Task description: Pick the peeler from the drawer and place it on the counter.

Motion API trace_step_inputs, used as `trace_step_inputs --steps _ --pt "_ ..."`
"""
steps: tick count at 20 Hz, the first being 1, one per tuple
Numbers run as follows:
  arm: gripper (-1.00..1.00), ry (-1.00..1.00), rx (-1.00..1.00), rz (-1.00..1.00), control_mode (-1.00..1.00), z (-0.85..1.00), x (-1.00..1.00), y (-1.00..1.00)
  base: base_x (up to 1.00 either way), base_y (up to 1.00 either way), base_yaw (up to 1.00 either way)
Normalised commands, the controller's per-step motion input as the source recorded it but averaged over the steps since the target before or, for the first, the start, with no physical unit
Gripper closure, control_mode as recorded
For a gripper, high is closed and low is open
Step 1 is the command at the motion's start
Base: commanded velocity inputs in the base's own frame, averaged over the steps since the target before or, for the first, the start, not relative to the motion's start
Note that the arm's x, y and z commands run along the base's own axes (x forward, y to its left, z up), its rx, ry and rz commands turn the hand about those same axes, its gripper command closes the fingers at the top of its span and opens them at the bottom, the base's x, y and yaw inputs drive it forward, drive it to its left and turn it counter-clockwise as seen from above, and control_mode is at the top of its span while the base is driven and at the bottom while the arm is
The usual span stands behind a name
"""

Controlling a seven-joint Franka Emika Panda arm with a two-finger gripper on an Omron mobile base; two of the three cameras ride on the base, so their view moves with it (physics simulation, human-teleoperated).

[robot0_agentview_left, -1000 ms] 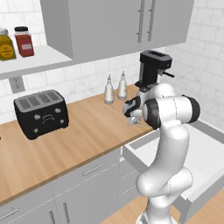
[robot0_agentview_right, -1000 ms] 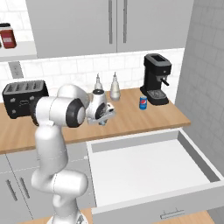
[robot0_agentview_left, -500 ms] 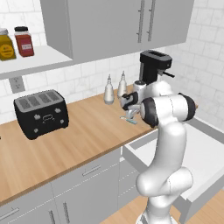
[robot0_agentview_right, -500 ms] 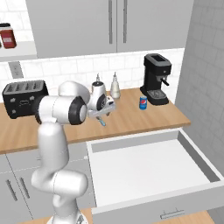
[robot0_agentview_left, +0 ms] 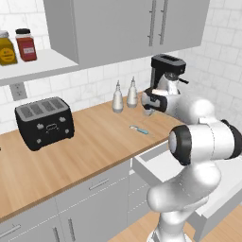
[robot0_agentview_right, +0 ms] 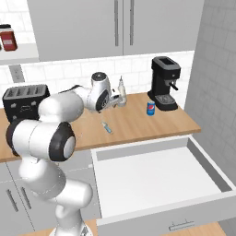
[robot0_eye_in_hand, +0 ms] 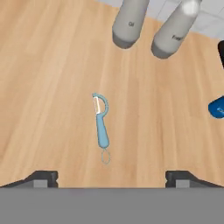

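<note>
Peeler [robot0_eye_in_hand: 101,124] lies flat on the worktop [robot0_agentview_left: 90,146], apart from everything; blue handle, pale head, small loop at the handle end. It sits toward the front edge of the worktop, in front of the two shaker bottles [robot0_agentview_left: 124,96] at the back wall and just behind the open drawer [robot0_agentview_right: 156,177]. Drawer is pulled out w/ a bare white interior. Gripper [robot0_eye_in_hand: 111,177] hangs above the peeler, fingers spread wide w/ nothing between them, no contact w/ the tool; in the base views it sits up near the shakers [robot0_agentview_left: 147,100]. Judging by that, the place step looks done: peeler is out of the drawer and resting on the wood, gripper let go. Next move prob. just needs a clean retreat: lift straight up and back w/o sweeping sideways, since the shakers stand close behind and the small blue can [robot0_agentview_right: 150,108] is off toward the coffee machine [robot0_agentview_right: 164,83]. Peeler is light and thin, so a brush from a fingertip could skid it toward the front edge and the open drawer below. Toaster [robot0_agentview_left: 44,123] is well apart at the far left end, no concern.
</note>
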Motion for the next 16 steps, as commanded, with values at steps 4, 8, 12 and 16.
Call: trace_step_inputs --steps 4,8,12,16 --pt "-1.0 -0.52 0.16 -0.07 -1.0 1.0 -1.0 -0.41 0.0 0.0 0.0" --pt "-1.0 -0.51 0.19 -0.06 -1.0 1.0 -1.0 -0.45 0.0 0.0 0.0" --pt "-1.0 -0.46 0.19 -0.06 -1.0 1.0 -1.0 -0.49 0.0 0.0 0.0" --pt "-1.0 -0.41 0.17 -0.03 -1.0 0.74 -0.75 -0.35 0.0 0.0 0.0"
